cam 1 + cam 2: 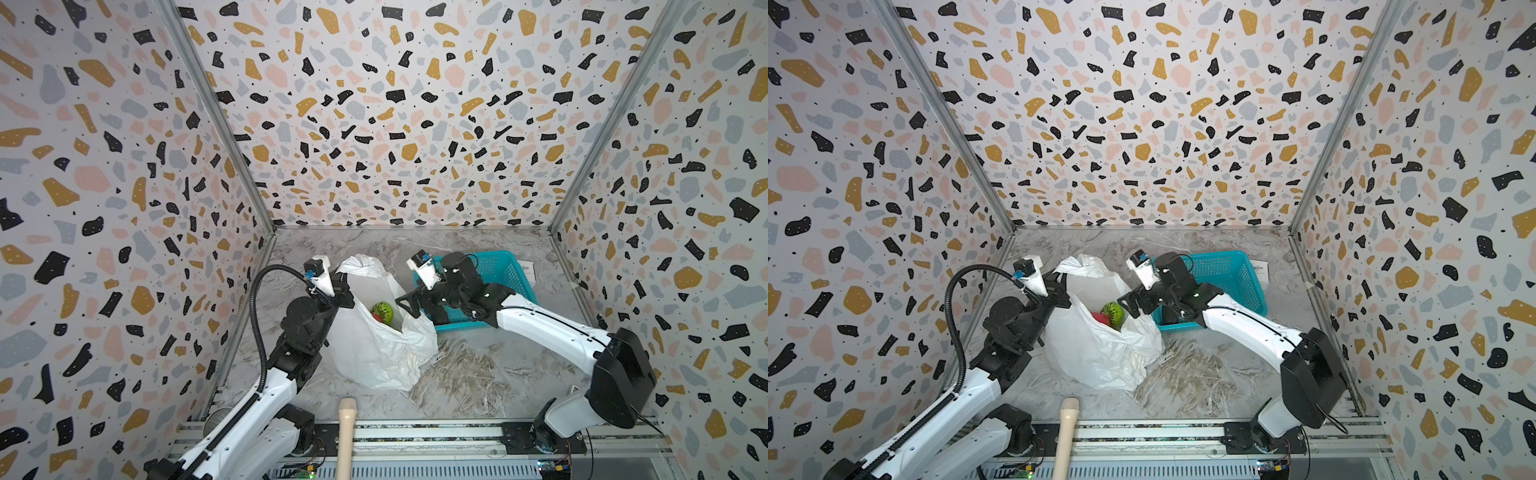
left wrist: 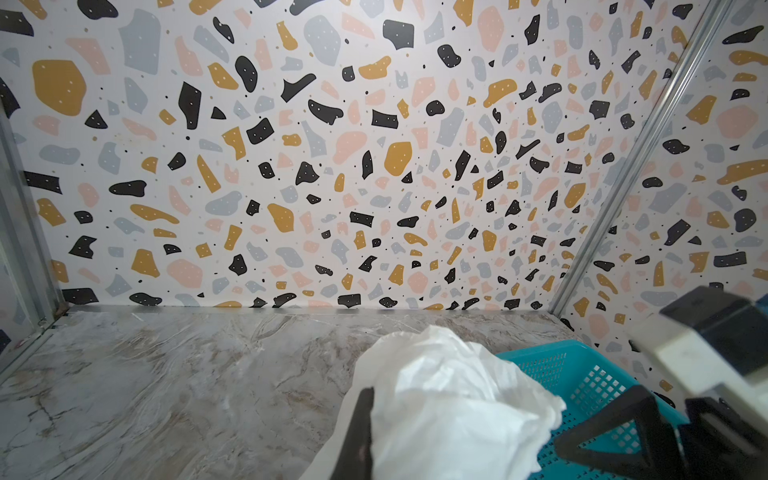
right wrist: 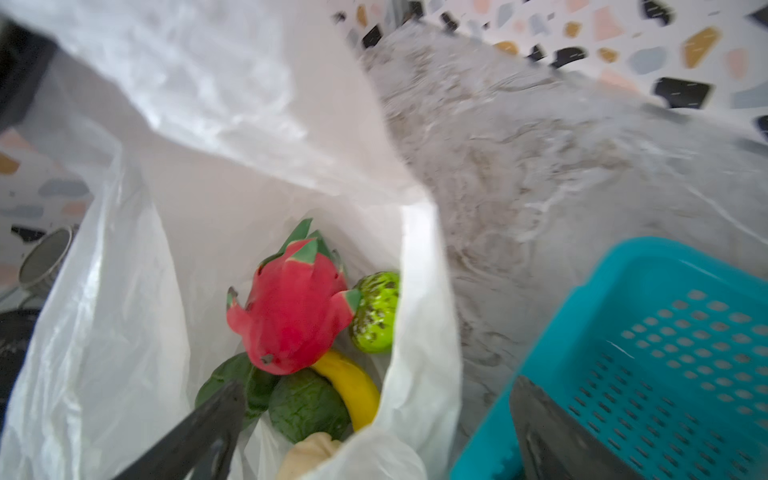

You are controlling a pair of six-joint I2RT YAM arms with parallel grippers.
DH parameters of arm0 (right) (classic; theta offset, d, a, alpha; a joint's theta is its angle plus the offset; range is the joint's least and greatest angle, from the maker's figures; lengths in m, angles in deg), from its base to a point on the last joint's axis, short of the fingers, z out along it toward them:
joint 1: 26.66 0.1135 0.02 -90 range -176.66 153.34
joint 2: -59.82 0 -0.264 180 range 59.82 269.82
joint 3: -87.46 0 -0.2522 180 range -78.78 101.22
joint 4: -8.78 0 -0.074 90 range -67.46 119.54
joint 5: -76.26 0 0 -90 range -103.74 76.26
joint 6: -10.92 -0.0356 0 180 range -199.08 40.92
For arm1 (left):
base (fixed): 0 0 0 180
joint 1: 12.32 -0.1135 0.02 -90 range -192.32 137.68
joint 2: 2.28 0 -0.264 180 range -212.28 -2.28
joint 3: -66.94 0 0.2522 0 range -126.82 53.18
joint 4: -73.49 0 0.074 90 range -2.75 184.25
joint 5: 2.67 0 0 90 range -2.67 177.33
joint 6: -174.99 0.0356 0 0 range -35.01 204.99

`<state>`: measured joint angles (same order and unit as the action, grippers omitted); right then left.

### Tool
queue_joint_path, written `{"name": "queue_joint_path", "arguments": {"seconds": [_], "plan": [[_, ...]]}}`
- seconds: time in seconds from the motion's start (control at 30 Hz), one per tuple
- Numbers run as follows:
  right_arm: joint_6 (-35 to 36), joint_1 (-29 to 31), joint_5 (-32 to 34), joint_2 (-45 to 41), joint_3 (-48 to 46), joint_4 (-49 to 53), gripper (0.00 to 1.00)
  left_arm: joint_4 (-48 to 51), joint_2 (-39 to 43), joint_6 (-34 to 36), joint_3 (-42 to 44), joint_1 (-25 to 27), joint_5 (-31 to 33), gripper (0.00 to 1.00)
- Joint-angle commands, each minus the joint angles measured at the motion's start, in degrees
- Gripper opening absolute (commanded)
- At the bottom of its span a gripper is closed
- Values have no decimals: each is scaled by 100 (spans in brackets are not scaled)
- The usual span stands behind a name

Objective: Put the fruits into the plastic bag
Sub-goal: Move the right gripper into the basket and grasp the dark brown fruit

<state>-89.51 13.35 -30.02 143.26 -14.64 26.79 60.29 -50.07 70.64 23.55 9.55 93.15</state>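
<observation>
The left hand is clenched on the left rim of the bag, pinching the thin white plastic and lifting that edge. In the left wrist view one black finger lies against the bunched plastic.

The right hand is released, with its jaws spread wide and nothing between them. In both top views it hangs over the right edge of the bag's mouth, between the bag and the basket. In the right wrist view, one finger is over the bag's opening and the other is over the basket.

The bag stands low and left of centre in both top views, with its mouth open. Inside it lie a dragon fruit, a speckled green fruit touching it, a banana partly under it, two dark green fruits and a cream piece.

The teal basket sits just right of the bag. What shows of its inside holds no fruit, and the arm hides the rest. Both rest on the marbled bench.
</observation>
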Motion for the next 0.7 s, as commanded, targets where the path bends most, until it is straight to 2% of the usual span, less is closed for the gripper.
{"name": "queue_joint_path", "arguments": {"seconds": [0.0,0.1,0.23,0.4,0.67], "plan": [[-662,-459,264,-510,-303,-439,99,-125,77,38,-9,-20,85,0],[-858,-759,633,-505,-421,-131,100,-125,61,40,-9,-24,85,0],[-792,-830,900,20,-69,836,99,-134,51,37,-10,-25,77,0],[-767,-833,787,894,357,1868,97,-143,53,29,-10,-24,86,0],[-786,-743,278,1787,587,2461,92,-108,68,68,4,-20,85,0]]}}
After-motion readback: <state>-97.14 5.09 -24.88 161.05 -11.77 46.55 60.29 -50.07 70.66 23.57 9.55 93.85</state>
